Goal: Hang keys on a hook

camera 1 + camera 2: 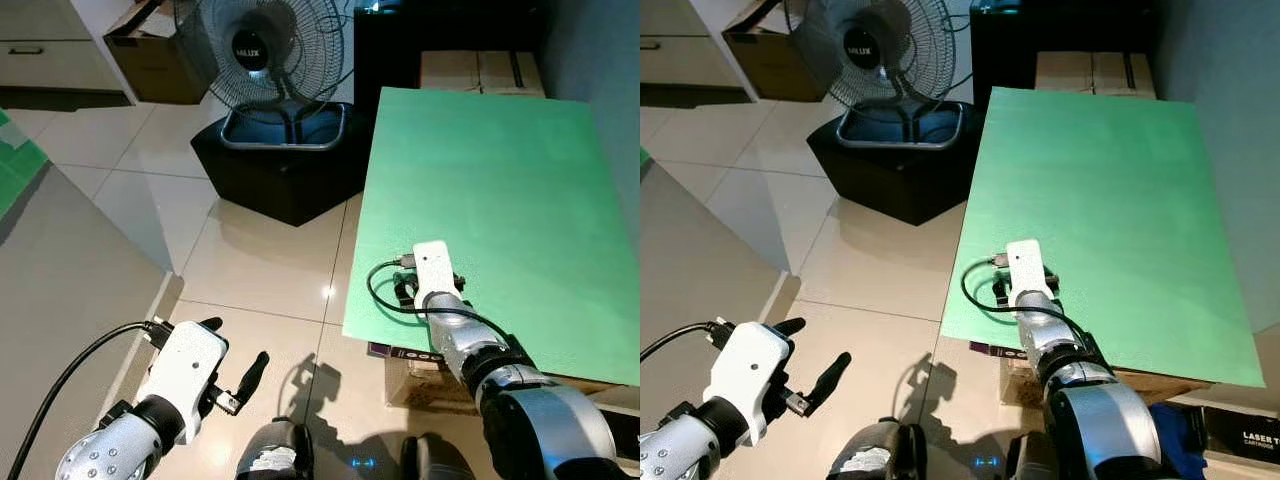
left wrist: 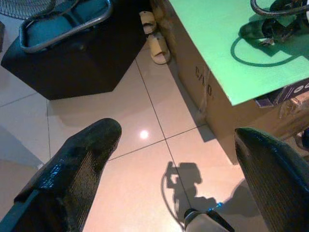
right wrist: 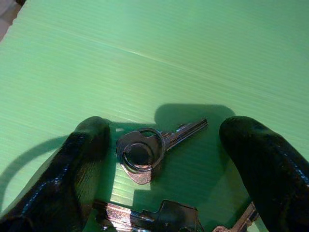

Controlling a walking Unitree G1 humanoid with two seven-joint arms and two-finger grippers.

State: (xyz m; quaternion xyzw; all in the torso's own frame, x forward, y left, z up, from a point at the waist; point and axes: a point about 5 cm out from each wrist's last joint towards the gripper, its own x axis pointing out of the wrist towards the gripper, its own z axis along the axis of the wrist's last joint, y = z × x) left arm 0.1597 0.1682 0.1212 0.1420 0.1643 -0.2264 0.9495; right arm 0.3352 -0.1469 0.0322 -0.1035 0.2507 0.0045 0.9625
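A bunch of silver keys (image 3: 145, 153) on a ring lies on the green tabletop (image 1: 500, 190), near its front left corner. My right gripper (image 3: 164, 159) rests low over the keys and stands open, one black finger (image 3: 72, 179) on each side of them, not touching. More keys (image 3: 159, 215) of the bunch lie closer to the wrist. In the eye views the right gripper (image 1: 430, 288) and its white wrist camera hide the keys. My left gripper (image 1: 235, 348) hangs open over the tiled floor, holding nothing.
A standing fan (image 1: 265, 45) sits on a black block (image 1: 285, 165) left of the table. Cardboard boxes stand at the back left (image 1: 150, 50), behind the table (image 1: 480, 70) and under it (image 2: 207, 92). Slippers (image 2: 157, 46) lie by the table's base. A grey wall (image 1: 70, 260) is on my left.
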